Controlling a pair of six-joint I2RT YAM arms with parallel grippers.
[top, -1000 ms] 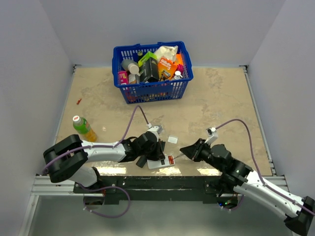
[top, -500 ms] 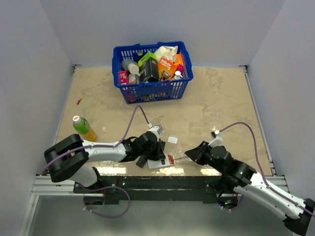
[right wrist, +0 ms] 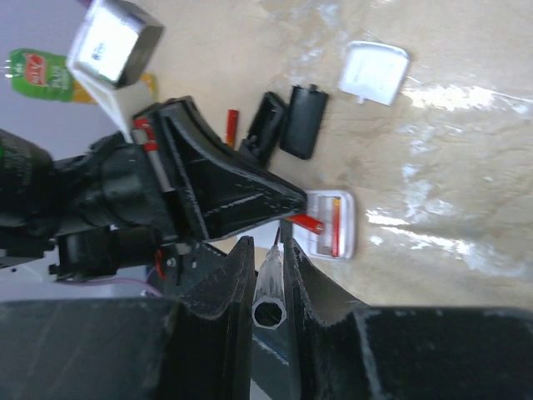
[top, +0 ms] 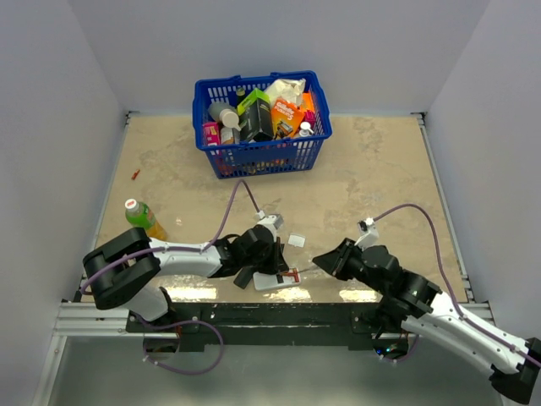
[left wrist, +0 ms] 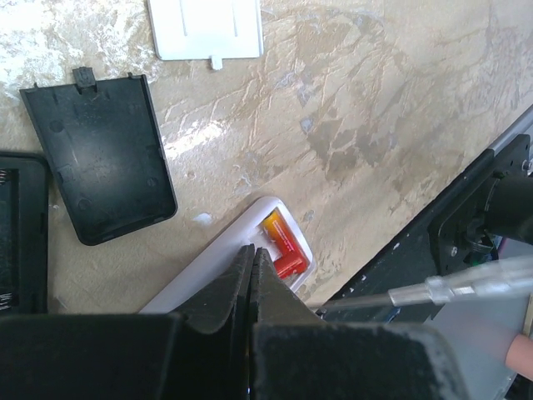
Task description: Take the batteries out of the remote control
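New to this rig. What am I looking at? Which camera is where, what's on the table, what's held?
Two robot arms are bolted at the near edge of the table, each ending in a two-finger hand. The wide picture comes from a fixed camera above and behind them. The other two come from a camera on each wrist, so the dark wedges there are that hand's own fingers.

The left hand is shut, tips resting on a white remote with its back open. The right hand is shut on a clear-handled tool, aimed at a red battery that looks tipped out of its slot. A second battery lies inside.

Nearby lie a black remote, black cover, white cover and loose red battery. Farther off are a green bottle and a blue basket.
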